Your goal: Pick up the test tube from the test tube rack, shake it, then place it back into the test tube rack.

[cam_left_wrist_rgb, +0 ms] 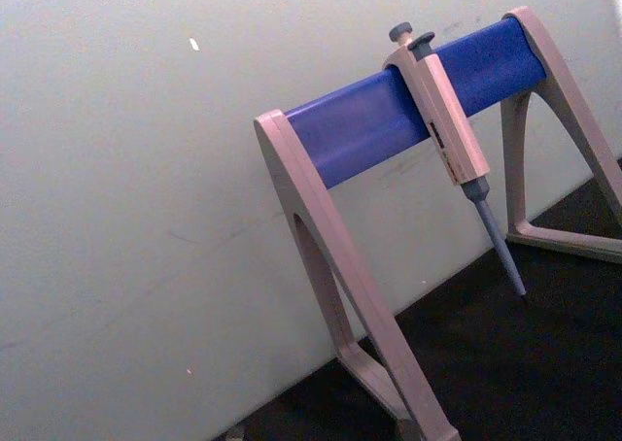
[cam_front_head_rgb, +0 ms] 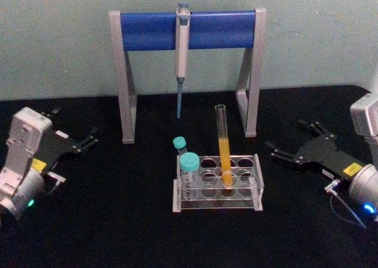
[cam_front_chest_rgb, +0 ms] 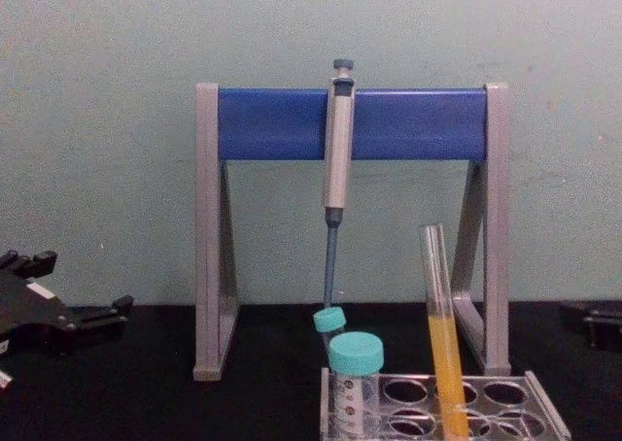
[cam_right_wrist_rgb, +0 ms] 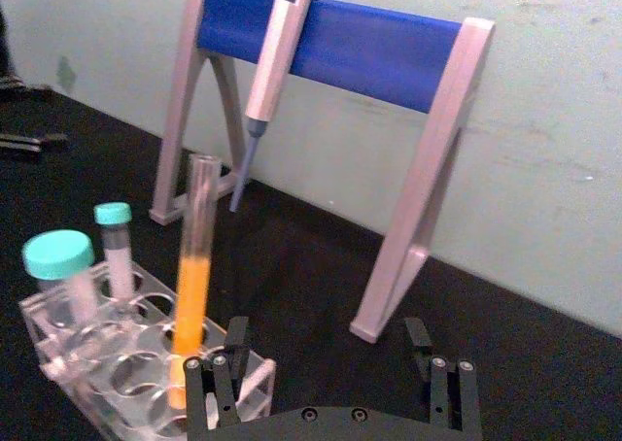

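1. Low clear plastic test tube rack [cam_front_head_rgb: 216, 208] on the black tabletop [cam_front_head_rgb: 118, 221]. The tall glass test tube [cam_front_head_rgb: 224, 147], orange-yellow liquid in its lower half, stands in it, leaning slightly. Two teal-capped vials [cam_front_head_rgb: 189, 164] at the rack's left end.
2. Left gripper [cam_front_head_rgb: 72, 126] and right gripper [cam_front_head_rgb: 290, 136] flank the rack, well apart from it, fingers spread, empty.
3. Behind the rack: grey-and-blue pipette stand [cam_front_head_rgb: 147, 29] with a pipette [cam_front_head_rgb: 182, 49] hanging from it.

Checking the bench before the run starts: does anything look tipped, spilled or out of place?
The test tube and the smaller vial lean slightly in the rack; the tube's orange liquid is contained, nothing spilled. Left gripper and right gripper sit open to either side.
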Available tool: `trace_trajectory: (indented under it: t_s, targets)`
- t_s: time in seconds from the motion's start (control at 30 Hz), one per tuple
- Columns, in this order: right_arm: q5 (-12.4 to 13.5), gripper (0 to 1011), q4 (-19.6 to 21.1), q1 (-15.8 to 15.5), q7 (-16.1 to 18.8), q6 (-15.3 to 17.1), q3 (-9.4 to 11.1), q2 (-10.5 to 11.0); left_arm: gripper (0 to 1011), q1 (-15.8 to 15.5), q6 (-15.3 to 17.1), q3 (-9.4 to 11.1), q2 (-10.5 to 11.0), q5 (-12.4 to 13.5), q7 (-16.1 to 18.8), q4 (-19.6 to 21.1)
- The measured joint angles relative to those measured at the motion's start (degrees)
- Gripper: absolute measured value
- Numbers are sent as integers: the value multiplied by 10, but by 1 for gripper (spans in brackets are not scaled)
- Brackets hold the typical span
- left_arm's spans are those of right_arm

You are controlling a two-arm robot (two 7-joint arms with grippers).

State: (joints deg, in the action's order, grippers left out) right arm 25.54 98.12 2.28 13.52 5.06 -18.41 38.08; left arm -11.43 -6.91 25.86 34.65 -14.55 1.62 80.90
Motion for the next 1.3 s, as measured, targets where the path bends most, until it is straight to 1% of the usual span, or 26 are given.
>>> trace_trajectory:
  t_s: [0.1,0.17,0.4,0.53,0.73,1.0,1.3]
  targets:
    - [8,1000,4,-1,9,9,3,-3,1001,0,0,0,0,0,0,0]
    - [15,1000,6,0,20,20,4,-10,1001,0,0,0,0,0,0,0]
    - [17,1000,5,11,37,40,-2,-25,1001,0,0,0,0,0,0,0]
    - [13,1000,0,22,46,55,-10,-36,1001,0,0,0,0,0,0,0]
    - [1,1000,-18,48,60,80,-24,-56,1001,0,0,0,0,0,0,0]
    - [-11,1000,-38,71,75,98,-37,-73,1001,0,0,0,0,0,0,0]
    - [-19,1000,-57,90,85,107,-49,-90,1001,0,0,0,0,0,0,0]
